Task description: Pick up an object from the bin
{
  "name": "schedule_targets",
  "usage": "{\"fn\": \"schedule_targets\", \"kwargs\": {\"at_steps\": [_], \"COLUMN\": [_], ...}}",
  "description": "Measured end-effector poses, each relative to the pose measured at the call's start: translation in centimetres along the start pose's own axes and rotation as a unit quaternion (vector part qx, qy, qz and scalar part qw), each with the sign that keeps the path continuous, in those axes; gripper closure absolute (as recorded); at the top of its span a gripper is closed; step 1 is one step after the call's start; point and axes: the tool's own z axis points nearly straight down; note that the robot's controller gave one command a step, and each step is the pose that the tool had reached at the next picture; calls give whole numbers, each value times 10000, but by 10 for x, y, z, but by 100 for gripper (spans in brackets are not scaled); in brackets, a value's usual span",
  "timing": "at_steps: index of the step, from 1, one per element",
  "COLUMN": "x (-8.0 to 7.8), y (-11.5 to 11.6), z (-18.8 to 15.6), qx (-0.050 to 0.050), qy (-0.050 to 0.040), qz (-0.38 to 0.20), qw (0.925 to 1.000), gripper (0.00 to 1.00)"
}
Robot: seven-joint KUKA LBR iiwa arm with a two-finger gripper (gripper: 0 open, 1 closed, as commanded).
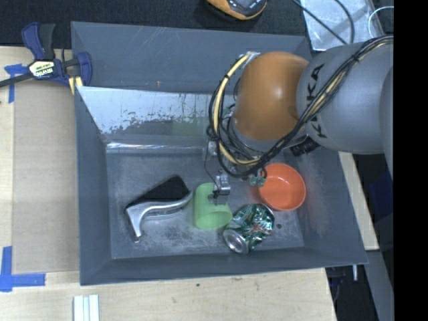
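Note:
My gripper (pixel 218 190) hangs below the orange wrist cover, low in the middle of the bin, right over the top of a light green cup (pixel 208 209) that lies on its side. Just right of the cup lies a crushed green and silver can (pixel 248 227). An orange bowl (pixel 283 186) sits to the right of the gripper, partly under the arm. To the left, a black and silver high-heeled shoe (pixel 159 203) lies on the bin floor, its toe close to the cup.
The arm and its cables cover the bin's upper right part. The bin's sloped walls close in on all sides, with bare floor at the left and along the back wall.

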Motion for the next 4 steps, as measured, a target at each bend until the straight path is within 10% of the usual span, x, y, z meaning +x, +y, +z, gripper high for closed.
{"fn": "schedule_targets", "kwargs": {"at_steps": [2, 3, 4], "x": [-6, 52, 40], "y": [16, -4, 7], "z": [1, -7, 75], "qx": [-4, -1, -4], "qy": [-30, -24, -2], "qz": [-144, -145, -429], "qw": [9999, 9999, 9991], "gripper": [0, 0, 0]}}
